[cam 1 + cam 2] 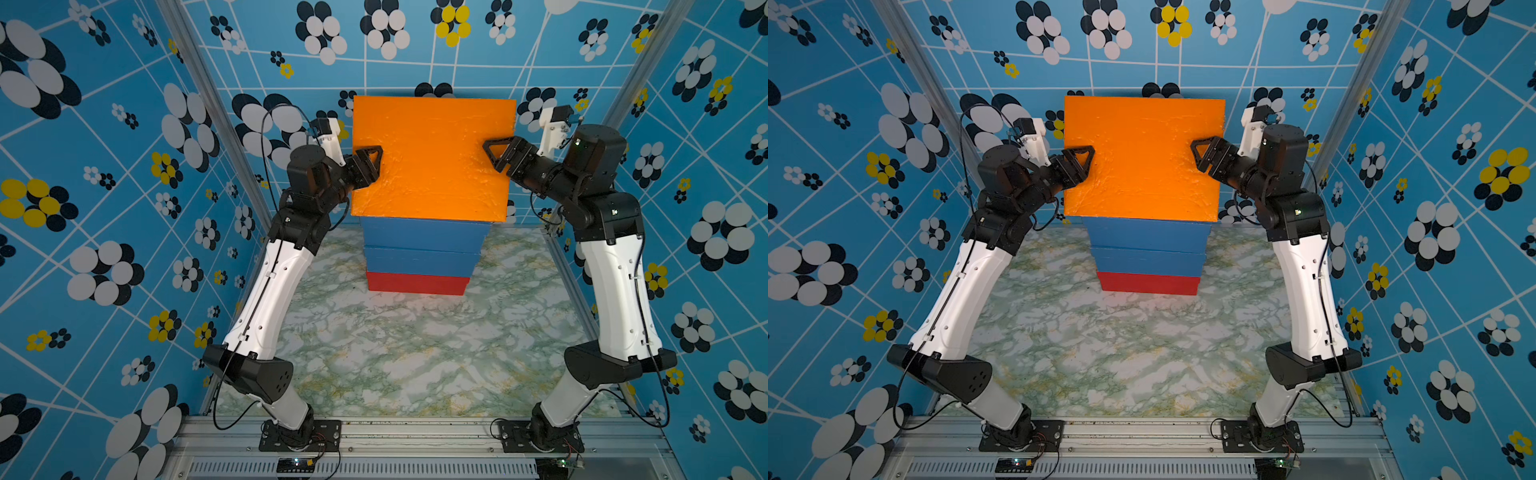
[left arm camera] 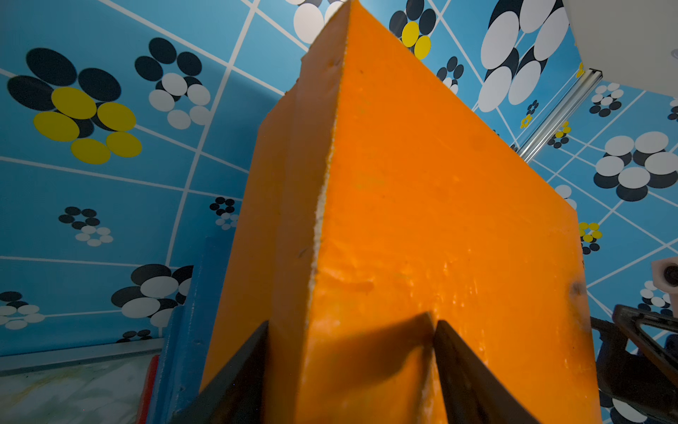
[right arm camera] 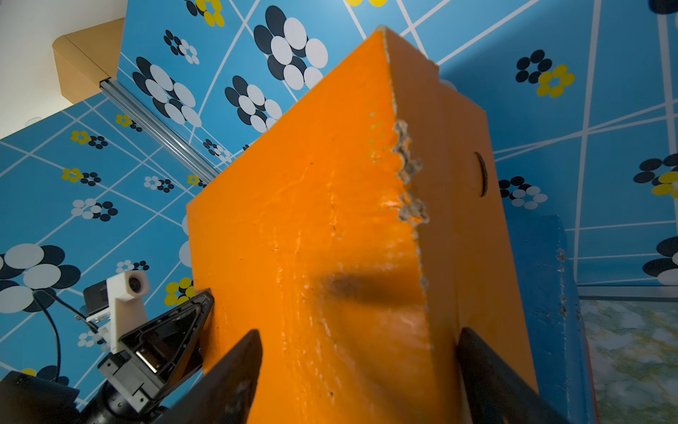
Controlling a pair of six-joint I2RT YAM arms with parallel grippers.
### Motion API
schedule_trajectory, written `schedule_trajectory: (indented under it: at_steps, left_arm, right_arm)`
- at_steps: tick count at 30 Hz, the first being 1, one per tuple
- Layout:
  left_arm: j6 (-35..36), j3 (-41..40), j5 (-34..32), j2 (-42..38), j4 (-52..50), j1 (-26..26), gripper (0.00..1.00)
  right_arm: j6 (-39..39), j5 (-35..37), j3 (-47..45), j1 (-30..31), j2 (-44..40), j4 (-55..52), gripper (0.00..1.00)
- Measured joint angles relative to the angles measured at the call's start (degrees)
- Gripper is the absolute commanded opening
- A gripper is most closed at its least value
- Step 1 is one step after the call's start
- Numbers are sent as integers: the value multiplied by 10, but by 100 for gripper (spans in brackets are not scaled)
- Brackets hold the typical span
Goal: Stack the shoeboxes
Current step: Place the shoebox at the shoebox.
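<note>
Stood at the centre of both top views as one tower on the marbled tabletop [image 1: 395,353]: red shoebox [image 1: 417,283] lowest, then lower blue shoebox [image 1: 419,262], upper blue shoebox [image 1: 424,235], and orange shoebox [image 1: 432,158] topmost and largest in frame. Could not tell whether the orange shoebox rested fully on the upper blue shoebox or hung just above it. Was gripped at its left edge by the left gripper [image 1: 374,160], with fingers [image 2: 462,367] clamped across the box's edge, one on the top face. Was gripped likewise at its right edge by the right gripper [image 1: 494,153], with fingers [image 3: 238,367] pressed either side of a chipped edge. Showed a round hole in the side wall, right of centre in the right wrist view.
</note>
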Motion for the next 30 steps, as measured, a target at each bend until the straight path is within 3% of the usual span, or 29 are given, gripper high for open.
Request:
schedule_trajectory:
  at_steps: [16, 30]
  left_arm:
    - [-13, 10, 16, 16, 8, 11, 70]
    - [-16, 11, 18, 31, 31, 15, 80]
  right_arm:
    - [0, -4, 0, 0, 0, 0, 84]
    - [11, -38, -7, -13, 0, 12, 86]
